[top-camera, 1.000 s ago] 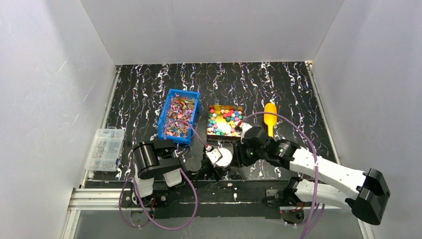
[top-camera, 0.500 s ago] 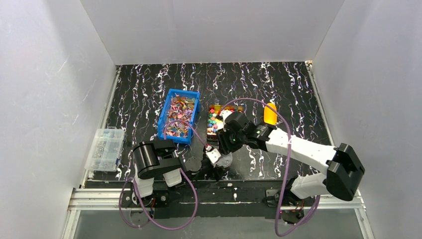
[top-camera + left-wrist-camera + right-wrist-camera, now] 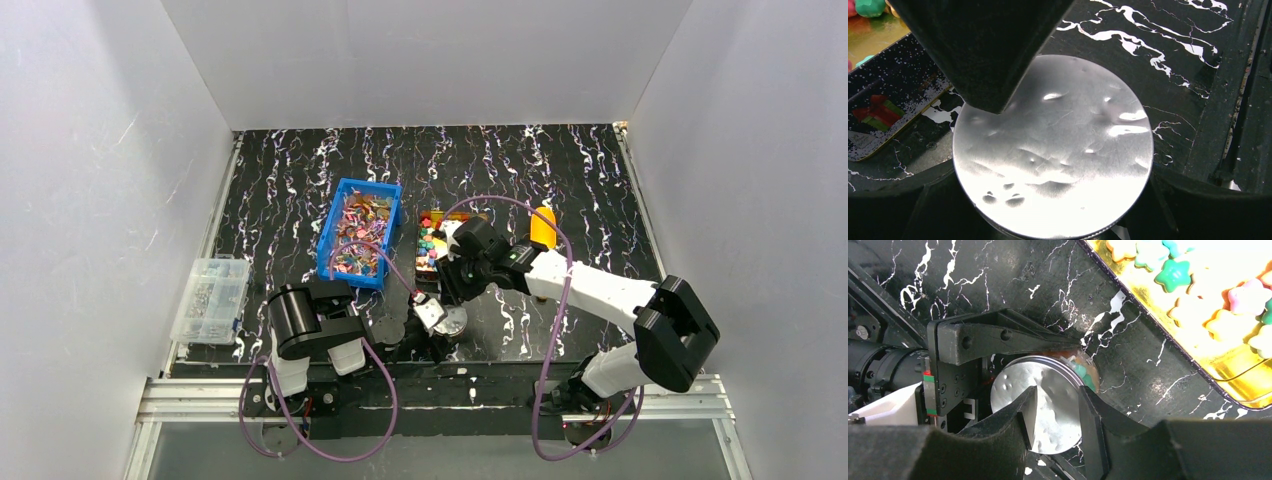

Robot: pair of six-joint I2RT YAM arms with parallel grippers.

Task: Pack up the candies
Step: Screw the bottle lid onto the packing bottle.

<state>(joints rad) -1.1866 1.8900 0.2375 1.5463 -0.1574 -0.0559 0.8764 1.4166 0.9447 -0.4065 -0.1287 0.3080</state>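
Note:
Flat shiny-wrapped candies (image 3: 356, 232) fill a blue bin (image 3: 331, 233). Chunky star-shaped candies (image 3: 430, 243) lie in a gold tray (image 3: 424, 268); they also show in the right wrist view (image 3: 1173, 275). A small round jar with a silver lid (image 3: 454, 323) stands near the arm bases. My left gripper (image 3: 438, 326) is shut on the jar, its fingers on either side of the lid (image 3: 1053, 150). My right gripper (image 3: 1058, 390) is open, its fingers hovering just over the lid (image 3: 1013, 385). Green candy (image 3: 1081, 373) shows under the lid's edge.
A yellow scoop (image 3: 542, 228) lies right of the gold tray. A clear plastic box (image 3: 210, 298) sits at the table's left edge. The right arm (image 3: 590, 285) crosses over the tray's near part. White walls close in three sides.
My right arm has moved a little left, and its gripper now sits over the jar lid. The left arm and the jar have not moved.

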